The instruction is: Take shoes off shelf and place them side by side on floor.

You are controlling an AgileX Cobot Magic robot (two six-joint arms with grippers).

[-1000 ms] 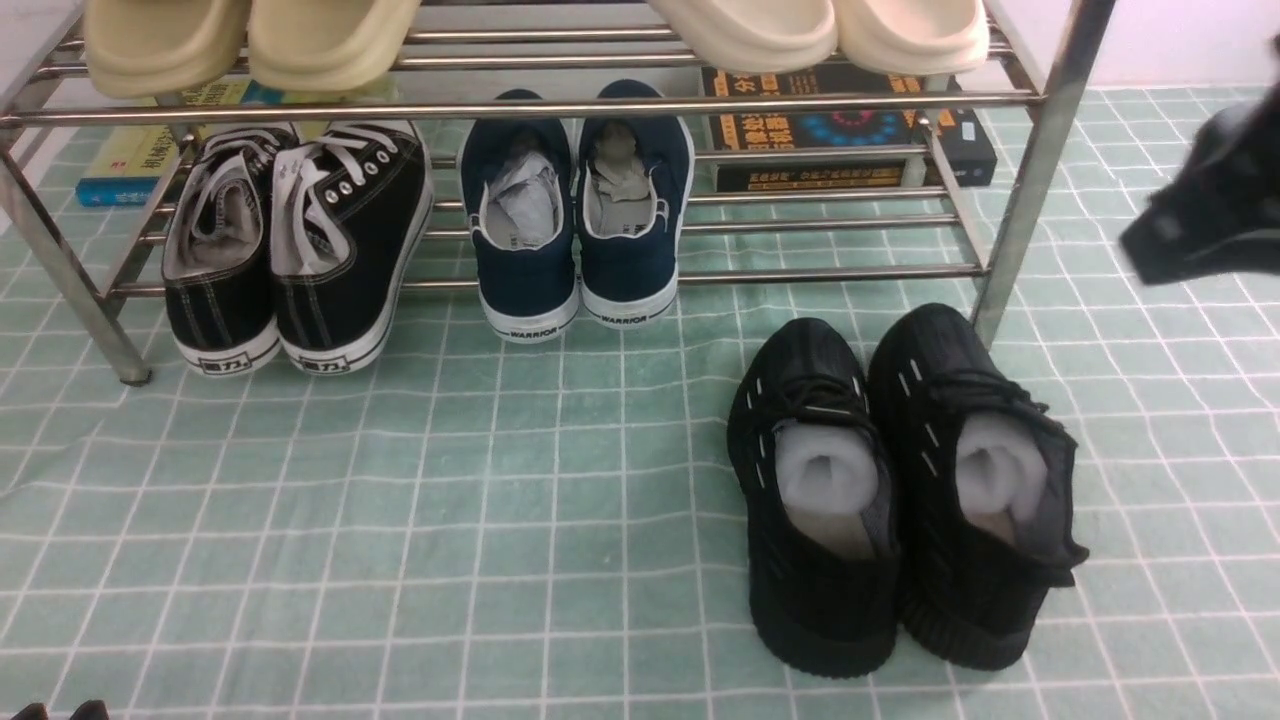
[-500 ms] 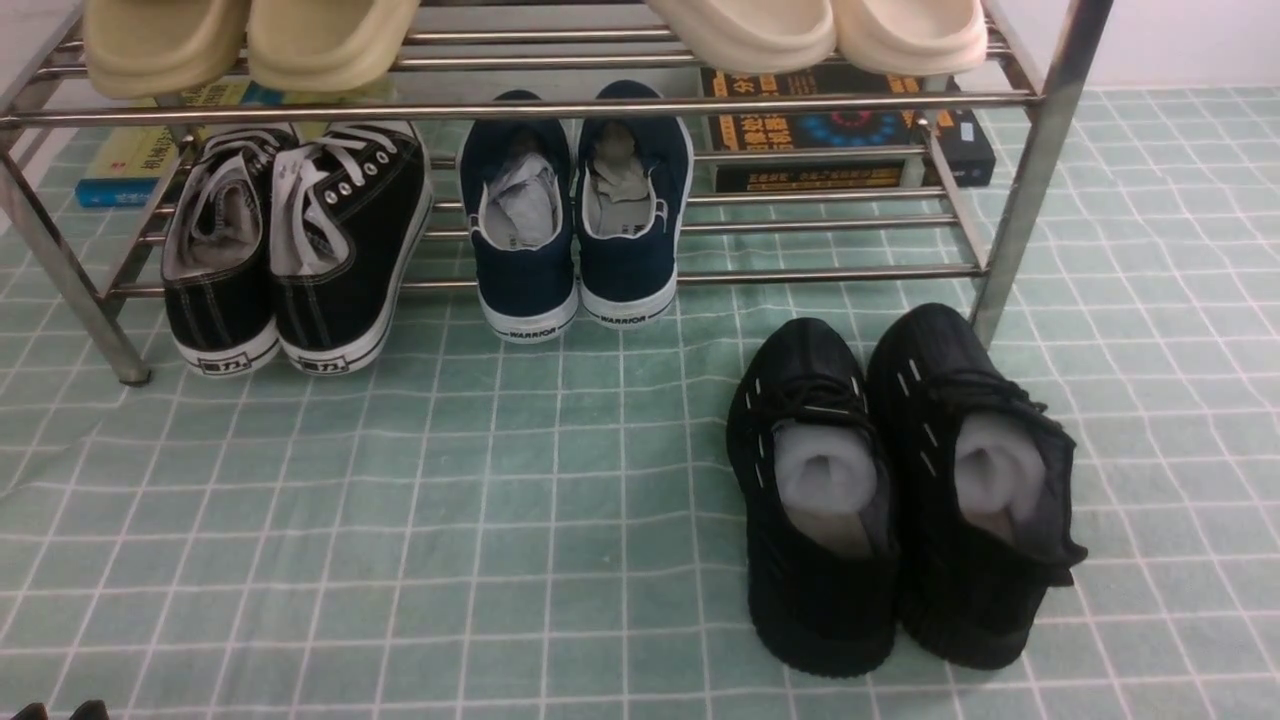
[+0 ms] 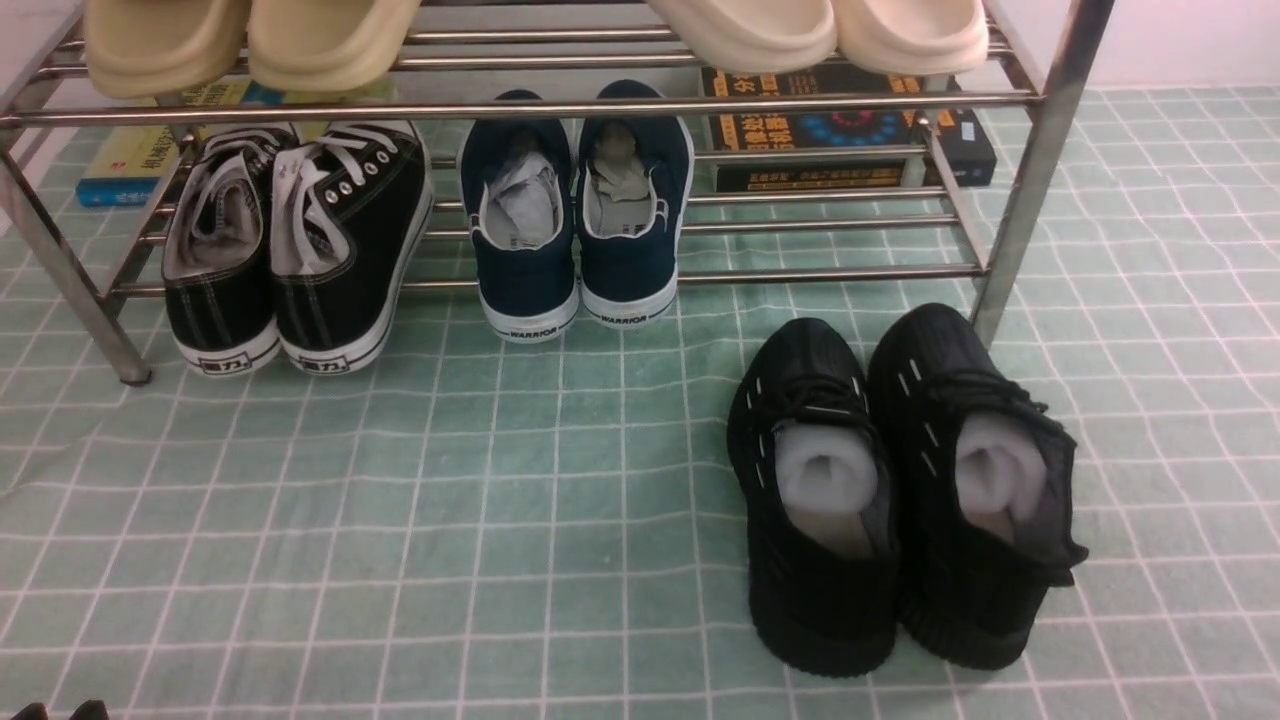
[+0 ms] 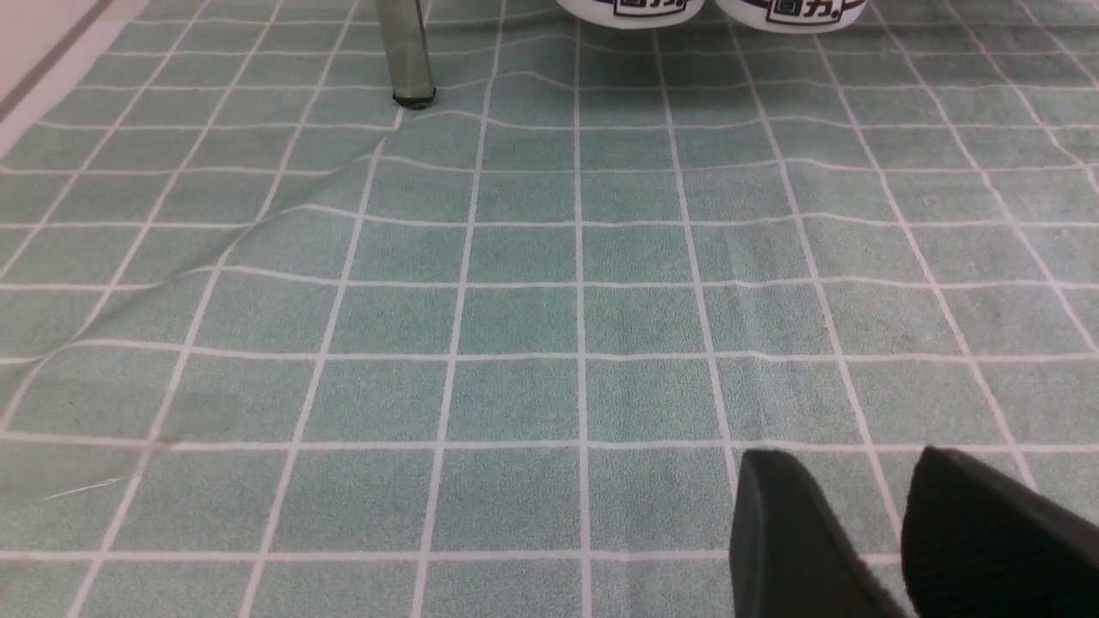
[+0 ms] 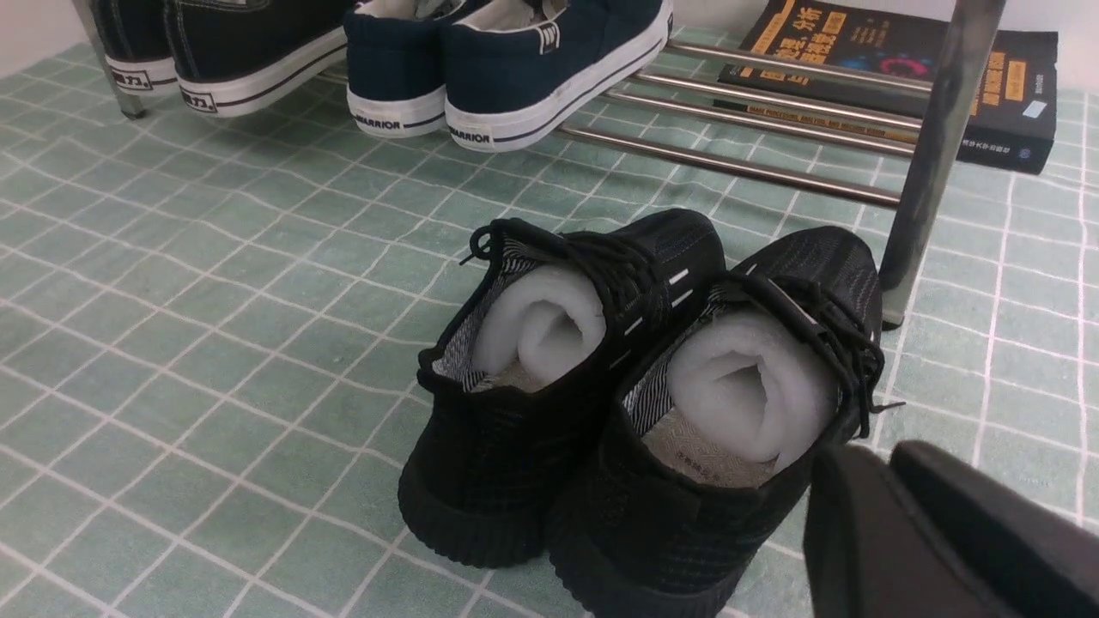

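Pale green floor [image 3: 500, 500], ruled with thin white lines and slightly wrinkled like a sheet, filled most of the front view. A low shelf [image 3: 1040, 150] of shiny silver rods stood at the back.

Readable writing came first on the navy shoes [image 3: 575, 200] on the lower tier, whose white heels carried the word "WARRIOR" in dark capitals. To their left, the black canvas sneakers [image 3: 295, 240] had white soles with small boxed heel labels in characters too small to read with confidence. Behind the rack lay a dark book [image 3: 850, 130] with orange lettering and a yellow book [image 3: 135, 160]; neither title was legible. Two pairs of cream slippers [image 3: 250, 40] sat on the upper tier.

The black shoes [image 3: 900, 480] stood on the floor in front of the rack's right leg, side by side and touching, toes toward the rack. They were entirely black knit with black soles and laces, short white dashes on top, and rolls of grey foam inside.

The left gripper [image 4: 901, 532] hovered low over bare floor, fingers narrowly apart and holding nothing. The right gripper [image 5: 893, 515] hovered higher, outside the front view, fingers seemingly pressed together and empty.
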